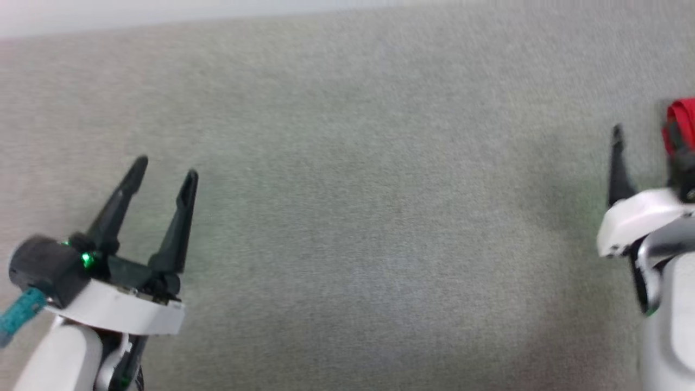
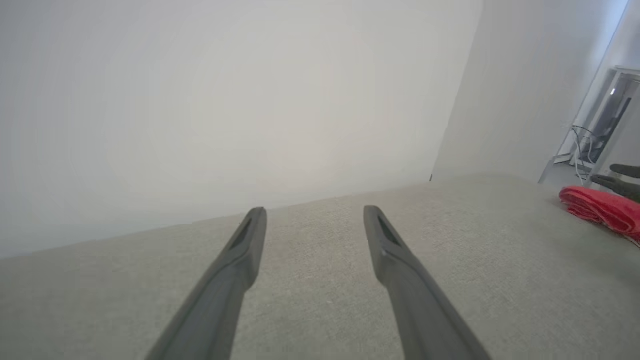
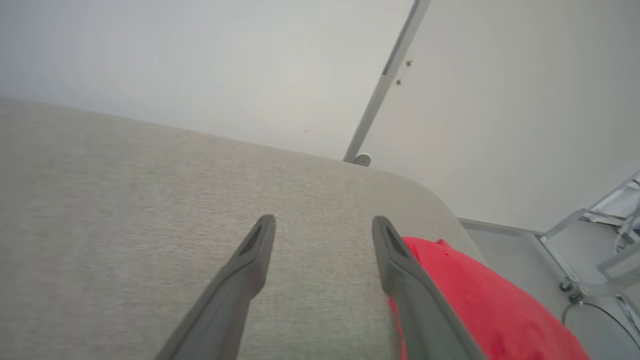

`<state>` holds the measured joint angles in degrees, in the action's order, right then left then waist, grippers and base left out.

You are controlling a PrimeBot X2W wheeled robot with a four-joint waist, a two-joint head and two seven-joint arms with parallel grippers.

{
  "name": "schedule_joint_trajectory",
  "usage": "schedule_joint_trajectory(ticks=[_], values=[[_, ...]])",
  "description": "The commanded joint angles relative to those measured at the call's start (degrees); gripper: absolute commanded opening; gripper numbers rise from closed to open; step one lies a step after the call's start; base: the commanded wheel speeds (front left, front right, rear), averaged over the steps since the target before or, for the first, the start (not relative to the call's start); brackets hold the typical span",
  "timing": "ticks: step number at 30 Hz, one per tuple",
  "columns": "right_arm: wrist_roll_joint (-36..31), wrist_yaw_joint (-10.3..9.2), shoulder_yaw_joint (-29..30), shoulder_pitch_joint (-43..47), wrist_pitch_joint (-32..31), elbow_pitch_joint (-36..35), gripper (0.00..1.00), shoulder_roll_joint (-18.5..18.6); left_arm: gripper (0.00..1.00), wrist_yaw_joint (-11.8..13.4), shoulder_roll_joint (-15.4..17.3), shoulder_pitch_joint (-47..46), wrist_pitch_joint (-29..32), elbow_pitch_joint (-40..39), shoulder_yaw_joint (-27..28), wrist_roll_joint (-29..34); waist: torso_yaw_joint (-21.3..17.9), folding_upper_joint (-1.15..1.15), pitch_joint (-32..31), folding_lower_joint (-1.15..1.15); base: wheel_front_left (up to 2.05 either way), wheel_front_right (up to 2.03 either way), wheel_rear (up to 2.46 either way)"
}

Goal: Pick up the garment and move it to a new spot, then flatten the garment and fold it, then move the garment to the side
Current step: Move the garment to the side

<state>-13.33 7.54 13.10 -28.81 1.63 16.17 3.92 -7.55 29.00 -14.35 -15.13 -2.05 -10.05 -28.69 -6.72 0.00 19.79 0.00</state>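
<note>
The red garment point(image 1: 681, 124) lies bunched at the far right edge of the grey fabric surface point(image 1: 358, 179), cut off by the head view's border. In the right wrist view the garment point(image 3: 480, 305) sits just right of my right gripper point(image 3: 324, 225), whose open fingers have bare fabric between them. That right gripper point(image 1: 646, 136) stands at the right of the head view, one finger partly in front of the garment. My left gripper point(image 1: 165, 168) hovers open and empty at the lower left. The left wrist view shows the garment point(image 2: 600, 207) far right.
A pale wall point(image 2: 225, 100) runs behind the surface. The surface's rounded corner point(image 3: 425, 185) lies just beyond the garment, with floor, a metal frame point(image 3: 575, 245) and cables past it. A grey post point(image 3: 385, 80) stands against the wall.
</note>
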Motion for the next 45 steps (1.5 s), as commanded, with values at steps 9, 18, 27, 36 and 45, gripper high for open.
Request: schedule_joint_trajectory(ticks=[9,18,27,36,45], values=[[4.95,-0.12,-4.97,6.59,9.79,6.68,1.0,-0.83,1.0,0.16,-5.31,7.67,0.05,6.24,5.13,1.37,6.55,0.0,-10.01,0.0,0.0,0.0,0.0],[11.39,-0.12,-6.45,11.37,12.95,6.47,1.0,-1.05,1.0,0.16,-9.17,13.14,0.05,6.92,9.1,2.94,7.83,0.0,-13.69,0.0,0.0,0.0,0.0],[15.08,-0.12,-6.72,18.07,13.44,0.93,1.0,-1.07,1.0,0.16,-11.38,17.28,0.05,4.63,11.51,5.18,8.1,0.0,-16.74,0.0,0.0,0.0,0.0],[17.2,-0.12,-6.54,25.09,13.27,-4.55,1.0,-1.08,1.0,0.16,-12.51,22.09,0.05,1.99,13.3,7.03,8.41,0.0,-19.4,0.0,0.0,0.0,0.0],[19.73,-0.12,-5.4,30.72,12.58,-9.73,1.0,-1.08,1.0,0.16,-14.08,25.88,0.05,-0.42,14.02,7.74,8.71,0.0,-19.94,0.0,0.0,0.0,0.0]])
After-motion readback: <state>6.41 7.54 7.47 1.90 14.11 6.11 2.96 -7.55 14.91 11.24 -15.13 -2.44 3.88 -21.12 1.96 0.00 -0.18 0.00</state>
